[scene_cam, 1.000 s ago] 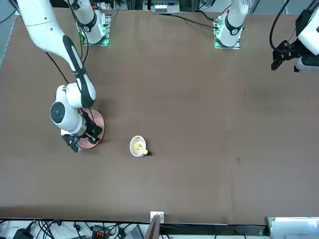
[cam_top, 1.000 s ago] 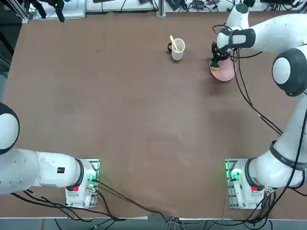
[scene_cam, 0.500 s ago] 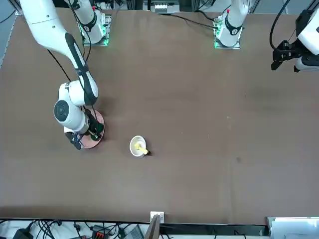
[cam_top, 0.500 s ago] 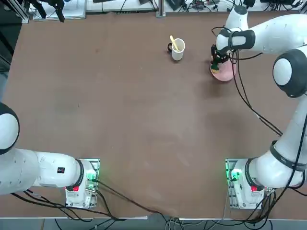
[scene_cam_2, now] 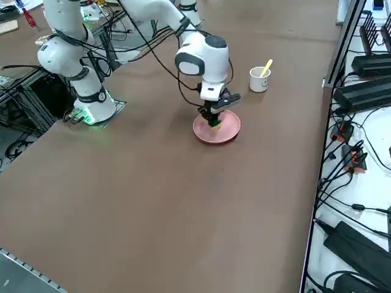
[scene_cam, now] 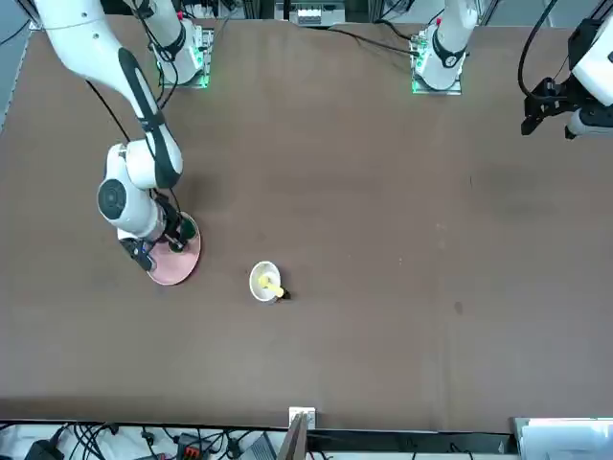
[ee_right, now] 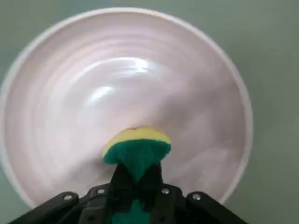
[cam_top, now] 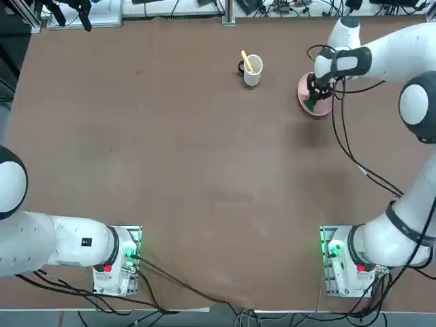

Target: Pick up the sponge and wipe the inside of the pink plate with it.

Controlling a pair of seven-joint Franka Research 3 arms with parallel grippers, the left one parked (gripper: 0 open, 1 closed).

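The pink plate (ee_right: 196, 93) lies at the table's far right (cam_top: 302, 87), beside the right arm (scene_cam: 170, 271). My right gripper (ee_right: 137, 179) points down into it and is shut on the sponge (ee_right: 137, 149). The sponge is squeezed between the fingers, green scouring side and yellow base both showing, and it presses on the plate's inner surface. From overhead the sponge (cam_top: 310, 104) shows as a green patch on the plate's near side, under the gripper (cam_top: 313, 97). In the right side view the gripper (scene_cam_2: 212, 119) stands upright over the plate (scene_cam_2: 224, 132).
A white mug (cam_top: 253, 70) with a yellow utensil stands to the left of the plate (scene_cam: 264, 281), a short gap between them. Beyond the table's right edge, cables and black devices (scene_cam_2: 360, 91) lie along a rail.
The right gripper has slid the sponge across the plate, from its far rim toward the side nearer the robot's base. The mug has not moved.
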